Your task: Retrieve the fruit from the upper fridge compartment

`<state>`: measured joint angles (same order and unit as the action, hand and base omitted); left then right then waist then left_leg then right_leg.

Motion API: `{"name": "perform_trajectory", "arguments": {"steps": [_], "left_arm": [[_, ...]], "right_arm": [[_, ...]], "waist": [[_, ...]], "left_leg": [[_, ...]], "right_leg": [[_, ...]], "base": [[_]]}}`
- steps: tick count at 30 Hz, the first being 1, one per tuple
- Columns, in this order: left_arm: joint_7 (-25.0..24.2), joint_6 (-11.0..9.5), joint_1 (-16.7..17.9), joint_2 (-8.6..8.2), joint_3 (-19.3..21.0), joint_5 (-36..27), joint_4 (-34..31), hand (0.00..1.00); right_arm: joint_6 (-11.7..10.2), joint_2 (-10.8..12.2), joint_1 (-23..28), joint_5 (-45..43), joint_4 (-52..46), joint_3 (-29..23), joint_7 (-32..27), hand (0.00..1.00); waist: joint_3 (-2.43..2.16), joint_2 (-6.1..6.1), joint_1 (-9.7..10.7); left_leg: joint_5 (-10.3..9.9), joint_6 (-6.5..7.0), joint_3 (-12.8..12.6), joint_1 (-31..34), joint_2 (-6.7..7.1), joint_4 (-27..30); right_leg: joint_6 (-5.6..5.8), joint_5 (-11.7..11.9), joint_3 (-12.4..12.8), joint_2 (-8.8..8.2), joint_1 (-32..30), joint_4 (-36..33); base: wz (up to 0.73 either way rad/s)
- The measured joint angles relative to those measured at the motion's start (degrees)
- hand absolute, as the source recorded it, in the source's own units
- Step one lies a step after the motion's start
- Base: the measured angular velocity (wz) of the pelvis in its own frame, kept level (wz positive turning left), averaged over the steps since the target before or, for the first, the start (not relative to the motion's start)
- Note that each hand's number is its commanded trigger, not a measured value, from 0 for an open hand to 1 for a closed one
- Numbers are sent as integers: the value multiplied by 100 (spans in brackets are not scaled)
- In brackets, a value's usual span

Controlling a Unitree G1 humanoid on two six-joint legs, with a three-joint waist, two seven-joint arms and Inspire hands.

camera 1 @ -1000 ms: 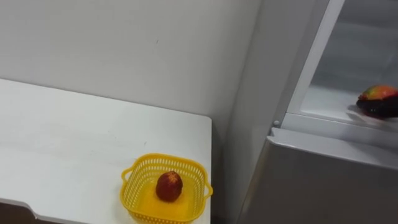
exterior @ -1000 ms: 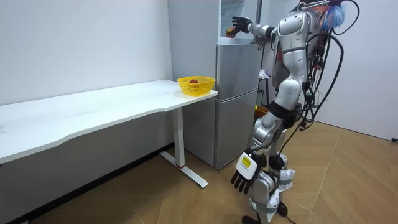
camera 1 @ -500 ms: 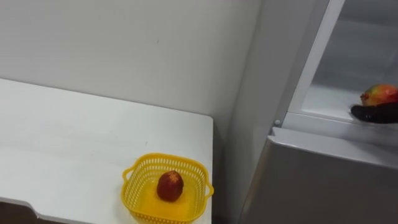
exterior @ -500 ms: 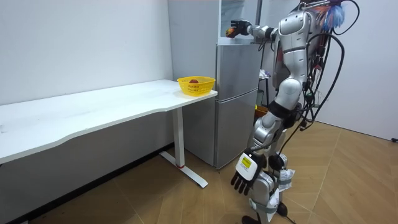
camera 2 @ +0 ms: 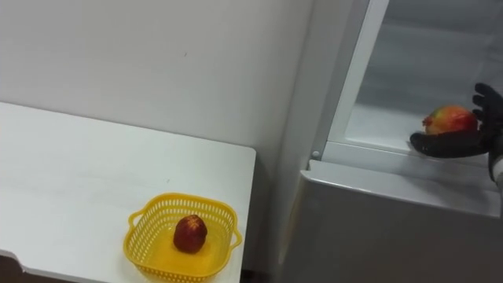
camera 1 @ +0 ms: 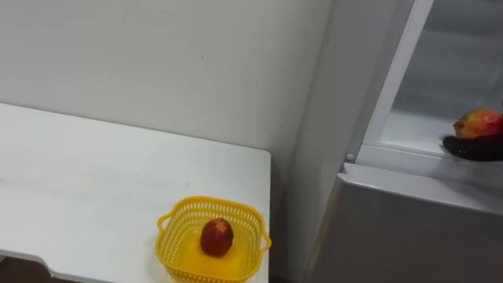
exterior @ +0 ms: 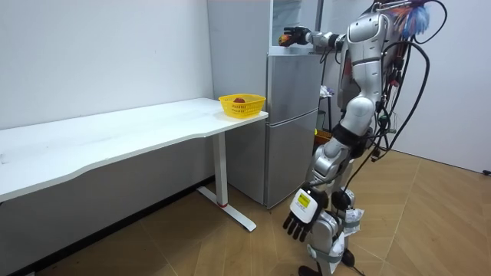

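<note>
Stretching across the left half of the room view, the long white table (exterior: 115,134) runs along the wall, its right end just beside the grey fridge (exterior: 291,115) at centre frame. The robot stands at the fridge's right side in that view, facing it, with its right arm raised level to the open upper compartment (camera 2: 393,86).

The yellow basket (camera 1: 174,226) sits at the bottom centre of the left eye view, on the table corner nearest the fridge. A small red fruit (camera 1: 217,237) lies inside it.

At the right edge of the right eye view, the right hand (camera 2: 460,144) is inside the compartment. Its thumb lies along the front of the red-and-yellow fruit (camera 2: 449,119), and its fingers (camera 2: 487,101) curl at the fruit's right side, but the hand is still open around it. That fruit is low over the compartment's white floor, near the front lip.

The left hand (exterior: 298,222) hangs low in the room view beside the robot's leg, fingers relaxed and holding nothing.
</note>
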<state>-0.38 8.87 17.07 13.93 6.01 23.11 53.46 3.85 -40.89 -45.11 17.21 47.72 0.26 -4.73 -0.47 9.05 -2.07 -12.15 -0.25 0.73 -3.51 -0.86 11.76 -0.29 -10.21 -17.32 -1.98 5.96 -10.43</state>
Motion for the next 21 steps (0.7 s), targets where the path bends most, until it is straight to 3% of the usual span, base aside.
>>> {"name": "perform_trajectory", "arguments": {"steps": [21], "left_arm": [[18, 43, 0, 12, -7, -55, 11, 0]], "right_arm": [[-11, -6, -4, -57, 100, 39, 174, 100]], "waist": [[-4, 5, -17]], "left_leg": [[0, 0, 21, -9, -5, -7]], "right_leg": [[-4, 2, -19, 4, 11, -13]], "base": [[0]]}}
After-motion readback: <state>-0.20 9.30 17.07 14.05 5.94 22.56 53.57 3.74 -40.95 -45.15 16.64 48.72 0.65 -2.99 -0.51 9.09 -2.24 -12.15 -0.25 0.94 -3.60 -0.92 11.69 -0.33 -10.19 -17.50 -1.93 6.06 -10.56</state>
